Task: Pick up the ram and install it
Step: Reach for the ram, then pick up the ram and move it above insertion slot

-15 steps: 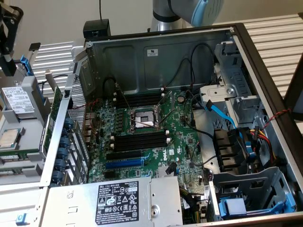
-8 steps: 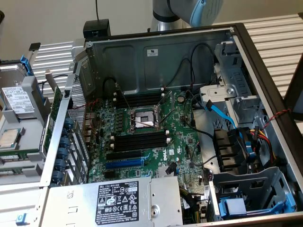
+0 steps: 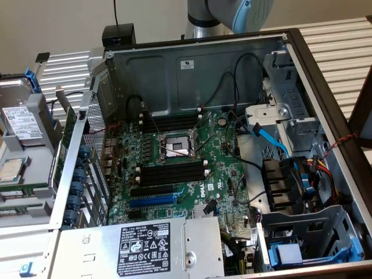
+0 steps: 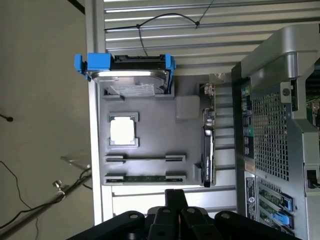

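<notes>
The ram [image 4: 145,178] is a thin green stick lying in the nearer of two grey cradles on a grey parts tray [image 4: 190,107], outside the computer case. My gripper [image 4: 175,194] hangs above the tray's near edge, a short way off the ram. Its black fingers [image 4: 175,200] are shut together with nothing between them. Inside the open case, the black memory slots [image 3: 174,172] with white end clips sit on the green motherboard [image 3: 224,168], on both sides of the processor socket [image 3: 174,148]. The arm's joint [image 3: 232,11] shows above the case's back wall.
The tray also carries a hard drive in a blue carrier [image 4: 127,67], a processor chip [image 4: 122,131] and an upright expansion card [image 4: 207,150]. The case's perforated rear panel [image 4: 270,135] rises right beside the tray. Cables [image 3: 273,142] and drive cages [image 3: 308,244] crowd the case at the exterior view's right.
</notes>
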Action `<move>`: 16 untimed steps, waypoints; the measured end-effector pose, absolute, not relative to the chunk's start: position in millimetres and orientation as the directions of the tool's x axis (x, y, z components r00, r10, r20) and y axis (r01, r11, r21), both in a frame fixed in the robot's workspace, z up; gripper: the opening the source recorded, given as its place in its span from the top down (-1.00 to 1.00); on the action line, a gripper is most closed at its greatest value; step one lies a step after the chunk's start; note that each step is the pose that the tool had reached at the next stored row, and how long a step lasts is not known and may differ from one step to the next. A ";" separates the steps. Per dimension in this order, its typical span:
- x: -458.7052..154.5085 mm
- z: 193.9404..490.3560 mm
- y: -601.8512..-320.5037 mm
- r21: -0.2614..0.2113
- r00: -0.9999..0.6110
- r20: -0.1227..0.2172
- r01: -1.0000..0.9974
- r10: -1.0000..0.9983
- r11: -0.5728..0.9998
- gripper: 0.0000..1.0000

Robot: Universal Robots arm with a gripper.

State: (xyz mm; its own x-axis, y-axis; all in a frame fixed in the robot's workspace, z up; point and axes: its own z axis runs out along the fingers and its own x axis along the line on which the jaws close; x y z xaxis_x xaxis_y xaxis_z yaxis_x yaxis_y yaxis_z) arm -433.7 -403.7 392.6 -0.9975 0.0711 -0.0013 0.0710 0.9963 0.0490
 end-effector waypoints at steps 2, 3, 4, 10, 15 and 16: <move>-433.7 392.6 -403.7 0.049 -0.997 -0.001 0.071 0.071 0.996 0.79; -433.7 392.6 -403.7 0.049 -0.997 -0.001 0.071 0.071 0.996 0.79; -433.7 392.6 -403.7 0.049 -0.997 -0.001 0.071 0.071 0.996 0.79; -433.7 392.6 -403.7 0.049 -0.997 -0.001 0.071 0.071 0.996 0.79; -434.2 392.7 -403.7 0.049 -0.997 -0.001 0.071 0.071 0.996 0.79; -435.2 392.6 -403.6 0.049 -0.998 -0.001 0.068 0.068 0.997 0.79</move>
State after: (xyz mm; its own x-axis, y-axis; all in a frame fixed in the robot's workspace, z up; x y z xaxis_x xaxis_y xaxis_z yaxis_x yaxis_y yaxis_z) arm -435.2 -403.6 392.6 -0.9977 0.0677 -0.0012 0.0676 0.9965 0.0485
